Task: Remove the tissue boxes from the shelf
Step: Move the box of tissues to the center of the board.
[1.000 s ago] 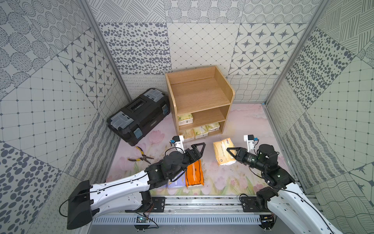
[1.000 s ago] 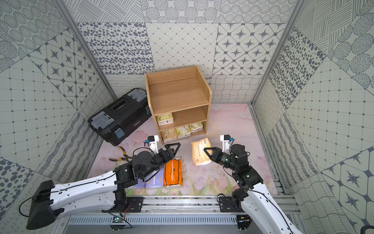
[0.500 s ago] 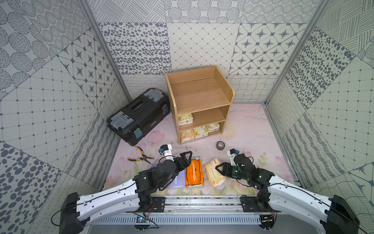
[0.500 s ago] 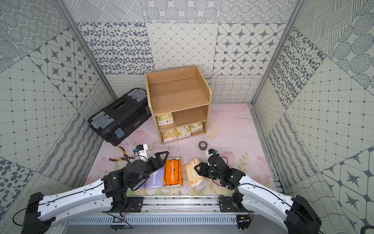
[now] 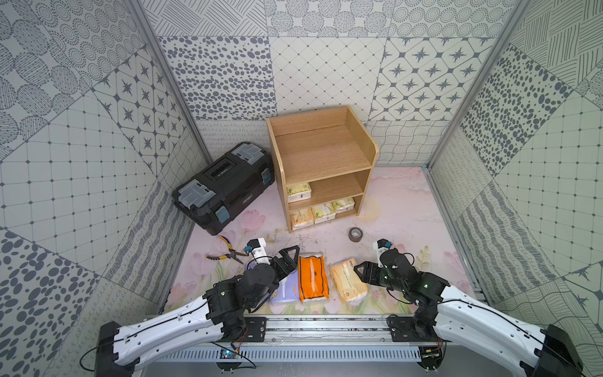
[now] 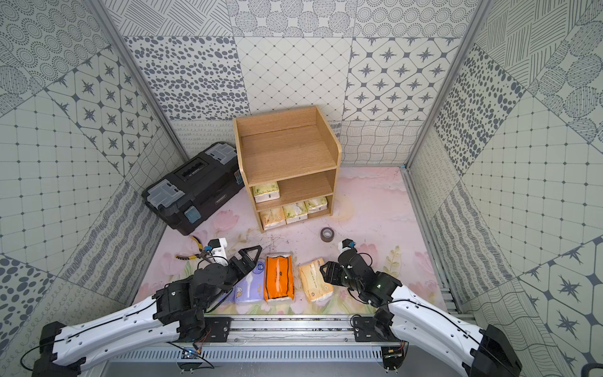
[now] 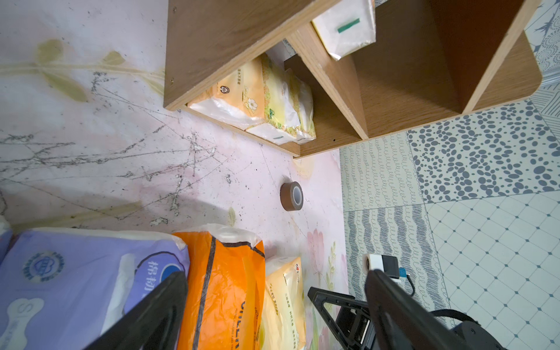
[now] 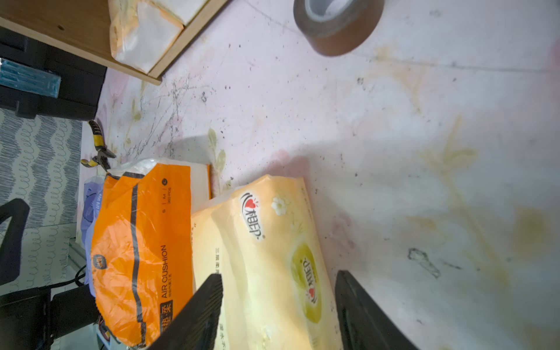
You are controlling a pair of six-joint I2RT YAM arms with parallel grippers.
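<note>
The wooden shelf [image 5: 323, 156] [image 6: 287, 153] holds one cream tissue box [image 5: 298, 191] on its middle tier. Three more [image 5: 322, 212] [image 7: 272, 100] sit on the bottom tier. On the floor near the front lie a lavender pack [image 5: 287, 289] [image 7: 75, 272], an orange pack [image 5: 313, 277] [image 8: 139, 242] and a cream pack [image 5: 347, 280] [image 8: 266, 242], side by side. My right gripper [image 5: 361, 272] [image 8: 278, 274] is open, its fingers straddling the cream pack's end. My left gripper [image 5: 288, 261] [image 7: 275, 274] is wide open and empty above the lavender and orange packs.
A black toolbox [image 5: 225, 186] stands left of the shelf. Yellow-handled pliers [image 5: 228, 253] lie on the floor beside my left arm. A brown tape roll [image 5: 355, 234] [image 8: 336, 24] rests between the shelf and my right arm. Patterned walls close in on three sides, and a metal rail [image 5: 326, 326] runs along the front.
My right gripper carried the cream pack down beside the orange pack and opened, leaving it on the floor. My left gripper drew back toward the front, staying open.
</note>
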